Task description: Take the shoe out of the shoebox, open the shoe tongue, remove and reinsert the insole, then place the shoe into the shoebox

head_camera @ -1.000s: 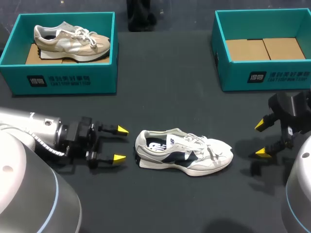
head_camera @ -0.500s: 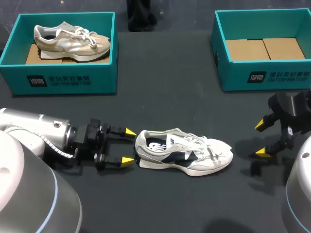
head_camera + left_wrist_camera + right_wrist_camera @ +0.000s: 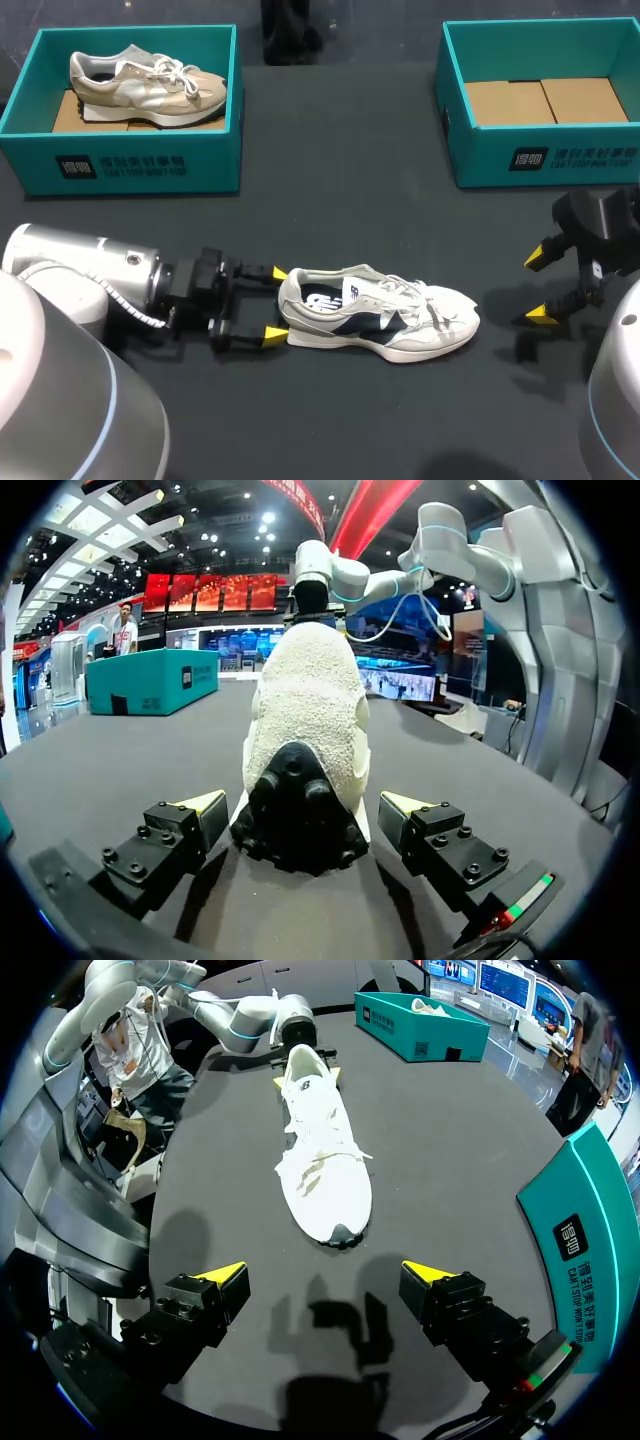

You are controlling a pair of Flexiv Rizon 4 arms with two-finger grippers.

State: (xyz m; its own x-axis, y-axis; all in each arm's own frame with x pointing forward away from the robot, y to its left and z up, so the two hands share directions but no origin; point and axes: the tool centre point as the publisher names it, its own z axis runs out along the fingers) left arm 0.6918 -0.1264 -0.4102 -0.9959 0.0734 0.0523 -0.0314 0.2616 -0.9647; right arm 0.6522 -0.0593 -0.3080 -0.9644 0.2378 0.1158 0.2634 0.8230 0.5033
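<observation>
Both fingers of my left gripper stand apart, flanking the heel of the white-and-navy fabric sneaker; right gripper likewise spread, toe ahead.

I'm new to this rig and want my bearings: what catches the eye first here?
A white and navy shoe sits mid-table, its heel between the yellow tips of the open left gripper. At the far left a teal shoebox holds a beige shoe; the far-right shoebox holds none, and the right gripper hangs open beyond the toe.
</observation>
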